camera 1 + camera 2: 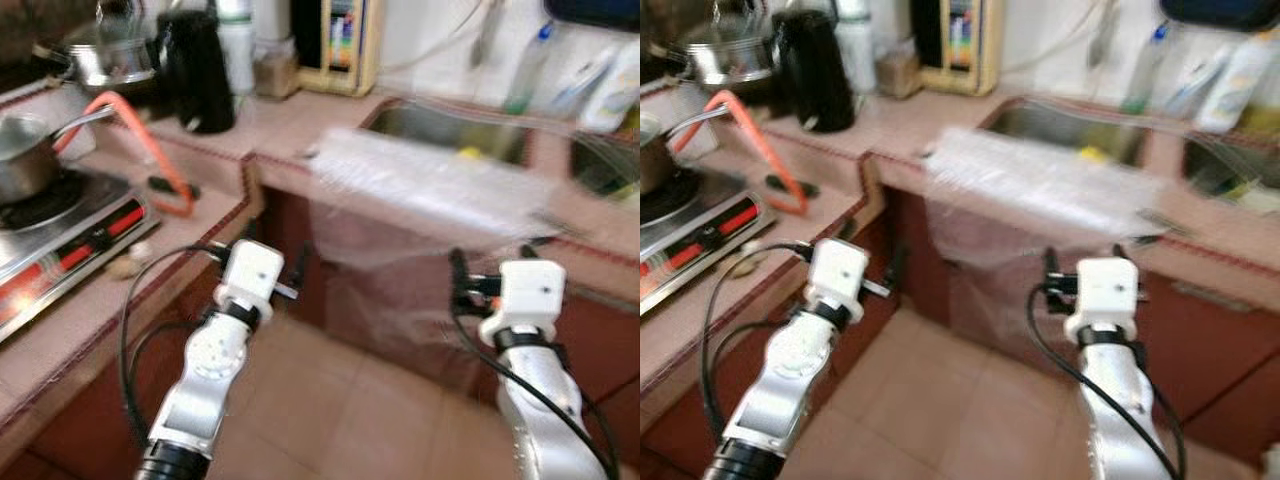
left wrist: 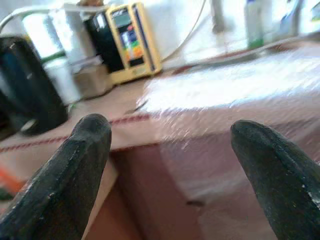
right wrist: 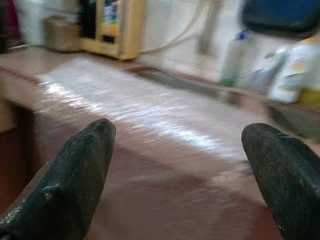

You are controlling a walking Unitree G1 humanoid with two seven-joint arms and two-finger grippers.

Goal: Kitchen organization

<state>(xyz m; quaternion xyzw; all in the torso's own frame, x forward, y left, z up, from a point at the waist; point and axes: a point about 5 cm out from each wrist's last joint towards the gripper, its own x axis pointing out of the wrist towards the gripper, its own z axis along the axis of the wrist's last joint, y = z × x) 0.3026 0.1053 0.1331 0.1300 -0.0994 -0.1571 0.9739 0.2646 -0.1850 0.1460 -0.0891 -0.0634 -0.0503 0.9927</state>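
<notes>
A clear plastic sheet (image 1: 430,185) lies on the pink counter (image 1: 280,130) in front of the sink (image 1: 450,130) and hangs down over the cabinet front. My left gripper (image 2: 170,130) is open and held above counter height, pointing at the sheet's left end. My right gripper (image 3: 180,132) is also open, in front of the hanging sheet and a short way from it. Nothing is between the fingers of either one. The views are blurred.
A gas stove (image 1: 60,230) with a pot (image 1: 25,160) stands on the lower counter at left, with an orange hose (image 1: 150,150) beside it. A black kettle (image 1: 200,70), a yellow-framed device (image 1: 345,45) and bottles (image 1: 525,70) line the back. Tiled floor (image 1: 340,400) lies below.
</notes>
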